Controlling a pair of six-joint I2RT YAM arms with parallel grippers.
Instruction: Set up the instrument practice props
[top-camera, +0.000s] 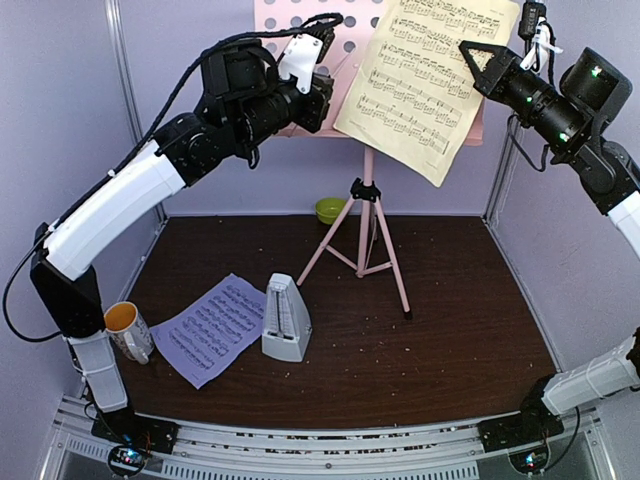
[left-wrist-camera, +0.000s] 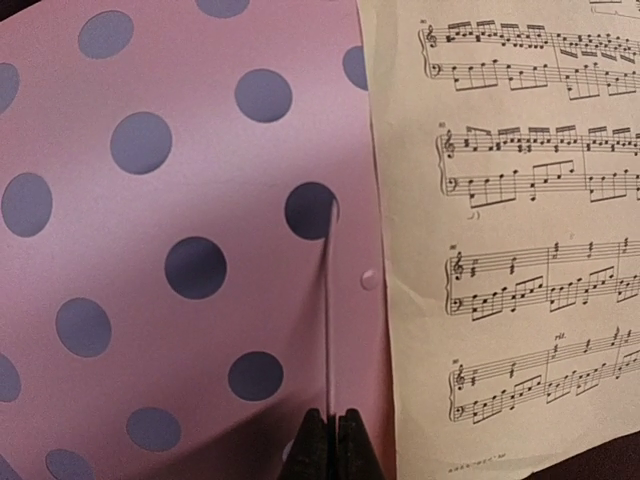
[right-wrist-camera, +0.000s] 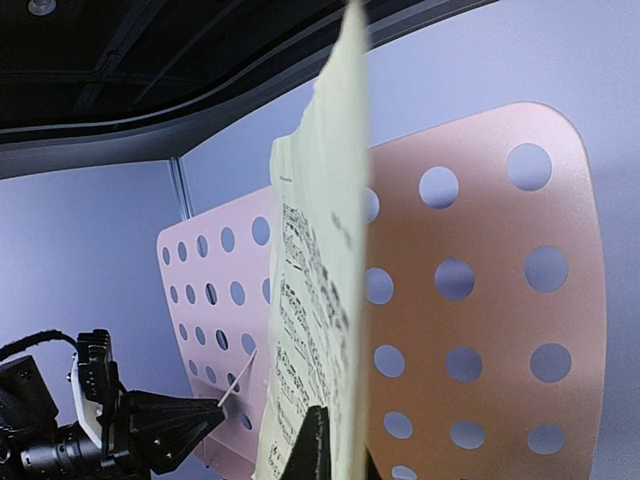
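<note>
The pink music stand (top-camera: 366, 225) stands at the back of the table, and its perforated desk (top-camera: 285, 20) fills the left wrist view (left-wrist-camera: 210, 160). My left gripper (top-camera: 327, 92) is up at the desk, shut on a thin pink page-holder wire (left-wrist-camera: 328, 300) hinged on it. My right gripper (top-camera: 478, 56) is shut on the top right edge of the yellow music sheet (top-camera: 425, 80), which hangs tilted in front of the desk's right half. The lavender sheet (top-camera: 210, 328) lies flat at the front left. The pale-grey metronome (top-camera: 286, 318) stands upright beside it.
A white mug (top-camera: 127, 328) with an orange inside stands at the front left edge. A lime-green bowl (top-camera: 330, 209) sits by the back wall, behind the tripod legs. Lavender walls close in the table on three sides.
</note>
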